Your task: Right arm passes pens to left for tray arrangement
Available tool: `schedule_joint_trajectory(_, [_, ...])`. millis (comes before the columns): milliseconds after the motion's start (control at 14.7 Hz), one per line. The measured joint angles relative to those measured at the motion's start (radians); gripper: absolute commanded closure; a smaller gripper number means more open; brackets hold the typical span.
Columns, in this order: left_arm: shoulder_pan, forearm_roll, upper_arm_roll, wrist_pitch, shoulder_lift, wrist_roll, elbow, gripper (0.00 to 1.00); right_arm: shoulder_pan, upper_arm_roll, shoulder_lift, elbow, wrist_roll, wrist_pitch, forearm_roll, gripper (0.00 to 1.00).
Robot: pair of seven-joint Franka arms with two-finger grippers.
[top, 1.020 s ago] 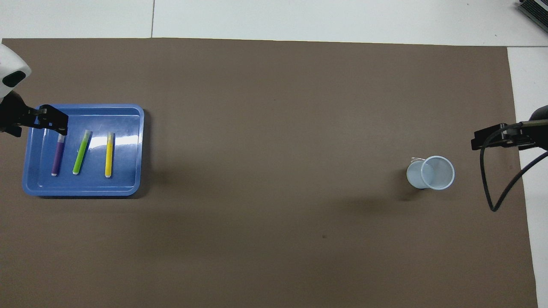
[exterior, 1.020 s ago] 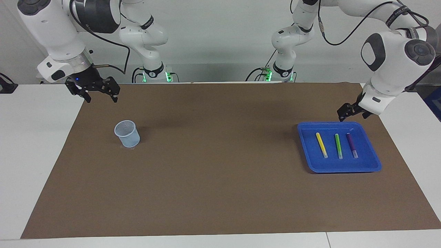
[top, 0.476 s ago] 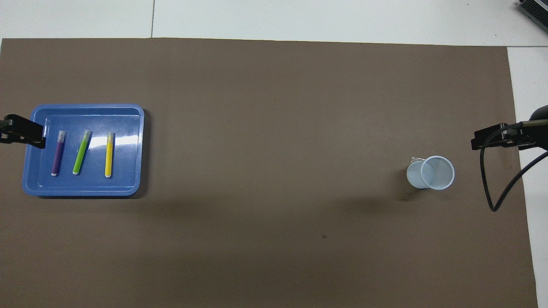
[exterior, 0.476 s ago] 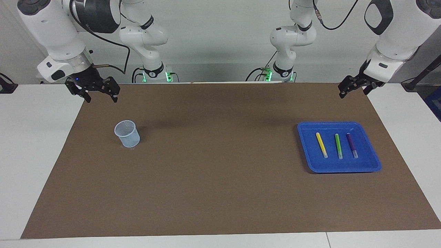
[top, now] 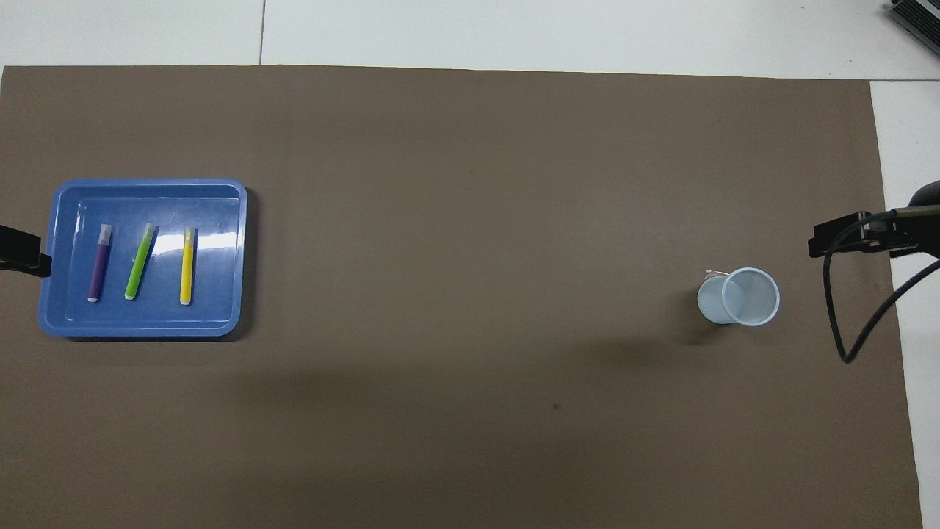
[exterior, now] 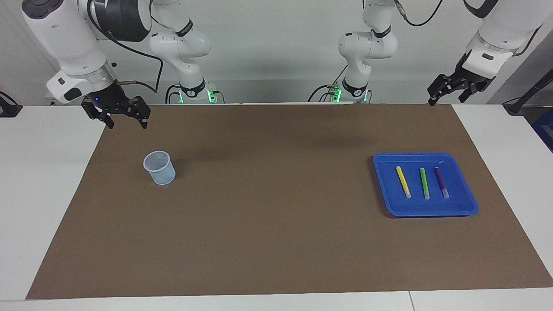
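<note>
Overhead view: blue tray (top: 145, 324) sits at mid-left of the frame on the brown mat (top: 470, 220); three pens lie inside it side by side, none touching another; purple pen (top: 99, 262) nearest the frame's left edge, green pen (top: 140, 261) in the middle and slightly tilted, yellow pen (top: 187, 265) toward the frame's centre; each shows a whitish end. Pale-blue cup (top: 738, 296) stands upright at mid-right of the frame, well apart from the tray; nothing visible inside it.

Facing view: tray (exterior: 425, 210) at lower right of the frame; yellow pen (exterior: 403, 181), green pen (exterior: 424, 183) and purple pen (exterior: 441, 182) lie in it; cup (exterior: 159, 167) at centre-left.

Right gripper (exterior: 124, 120), blue light showing, hangs at upper left of the facing frame over the mat's corner by the robots, above and apart from the cup; fingers spread wide, holding nothing. In the overhead frame the right gripper (top: 833, 242) shows at the right edge, with a black cable (top: 859, 334) looping below it.

Left gripper (exterior: 448, 90) is raised at upper right of the facing frame, over the mat's edge at the robots' end, well clear of the tray; fingers apart, nothing between them. In the overhead frame only a dark tip of the left gripper (top: 18, 250) shows at the left edge, just beside the tray's rim.
</note>
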Motion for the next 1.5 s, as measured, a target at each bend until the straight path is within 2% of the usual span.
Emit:
schedule_joint_trajectory(204, [0.021,-0.062,0.013,0.051,-0.02,0.005,-0.071,0.0,0.0,0.0,0.0,0.0,0.0,0.0,0.0,0.0])
schedule_joint_trajectory(340, [0.024,-0.073,0.011,0.11,-0.049,0.01,-0.149,0.0,0.0,0.0,0.0,0.0,0.0,0.0,0.0,0.0])
schedule_joint_trajectory(476, [0.025,-0.076,-0.019,0.137,-0.069,0.01,-0.185,0.0,0.0,0.0,0.0,0.0,0.0,0.0,0.0,0.0])
schedule_joint_trajectory(748, [0.024,-0.076,-0.075,0.143,-0.075,0.008,-0.168,0.0,0.0,0.0,0.0,0.0,0.0,0.0,0.0,0.0])
schedule_joint_trajectory(1156, [0.026,-0.006,-0.077,0.128,-0.071,0.01,-0.116,0.0,0.0,0.0,0.0,0.0,0.0,0.001,0.0,0.0])
schedule_joint_trajectory(1497, [0.037,0.006,-0.079,0.12,-0.068,0.035,-0.109,0.0,0.0,0.0,0.0,0.001,0.0,0.003,0.0,0.0])
